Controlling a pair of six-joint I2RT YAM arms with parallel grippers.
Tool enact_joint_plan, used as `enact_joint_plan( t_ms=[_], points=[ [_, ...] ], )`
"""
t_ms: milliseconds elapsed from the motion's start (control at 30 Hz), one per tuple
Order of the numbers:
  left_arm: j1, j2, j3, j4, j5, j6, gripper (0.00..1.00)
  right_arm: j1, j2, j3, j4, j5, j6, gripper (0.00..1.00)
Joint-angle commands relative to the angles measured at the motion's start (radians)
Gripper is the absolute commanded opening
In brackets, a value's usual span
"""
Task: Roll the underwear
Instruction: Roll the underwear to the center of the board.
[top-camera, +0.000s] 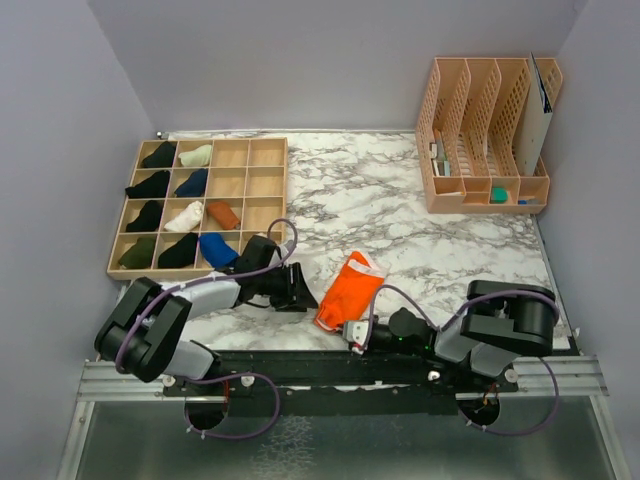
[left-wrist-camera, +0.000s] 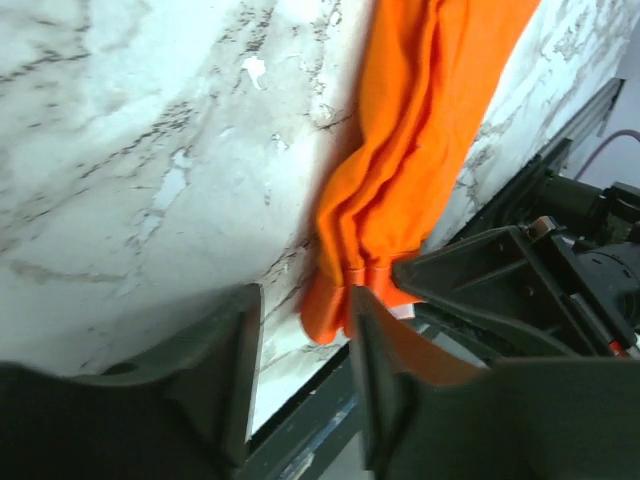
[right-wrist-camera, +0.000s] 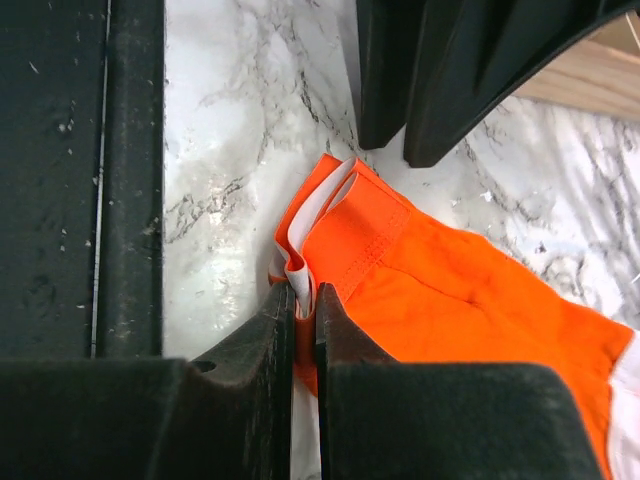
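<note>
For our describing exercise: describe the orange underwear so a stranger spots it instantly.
Start at the marble table and go to the middle of its near edge. There lies the orange underwear, the right claw pinching its edge. Unlike the small rolled bundles in the wooden tray, it lies loose and bright orange.

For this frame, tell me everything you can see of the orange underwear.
The orange underwear is a bright orange soft cloth brief with white trim, loosely folded and creased. It lies flat on the marble table near the front edge, between the arms. The right gripper is shut on its white-edged near end. The left gripper stands open beside it, contact unclear.
</note>
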Motion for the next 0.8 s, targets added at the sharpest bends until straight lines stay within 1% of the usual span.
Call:
enact_joint_plan(
  t_ms=[0, 67, 133, 300, 400, 500, 533, 633, 700, 767],
  points=[
    [0.006, -0.079, -0.033, -0.043, -0.095, -0.027, 0.55, -0.004, 0.082, -0.065, 0.266, -0.039, 0.197, 0.01],
    [0.006, -0.119, -0.032, -0.078, -0.122, -0.020, 0.57, -0.004, 0.124, -0.092, 0.380, -0.015, 0.254, 0.01],
    [0.007, -0.166, -0.035, -0.096, -0.143, -0.019, 0.61, -0.005, 0.155, -0.102, 0.458, 0.006, 0.296, 0.00],
    [0.006, -0.265, -0.071, -0.078, -0.155, -0.036, 0.63, -0.005, 0.218, -0.141, 0.572, 0.026, 0.423, 0.01],
    [0.005, -0.306, -0.093, -0.051, -0.140, -0.035, 0.69, -0.005, 0.225, -0.147, 0.574, 0.044, 0.462, 0.01],
    [0.003, -0.293, -0.119, -0.018, -0.112, -0.043, 0.72, -0.005, 0.219, -0.158, 0.574, 0.062, 0.454, 0.00],
    [0.002, -0.281, -0.126, -0.018, -0.108, -0.056, 0.73, -0.005, 0.216, -0.159, 0.573, 0.059, 0.439, 0.00],
    [-0.005, -0.237, -0.153, 0.051, -0.096, -0.120, 0.74, -0.006, 0.213, -0.166, 0.572, 0.088, 0.418, 0.01],
    [-0.019, -0.196, -0.143, 0.068, -0.100, -0.141, 0.74, -0.005, 0.217, -0.163, 0.566, 0.080, 0.391, 0.01],
    [-0.042, -0.140, -0.112, 0.068, -0.101, -0.133, 0.74, -0.005, 0.221, -0.159, 0.552, 0.075, 0.379, 0.01]
  ],
)
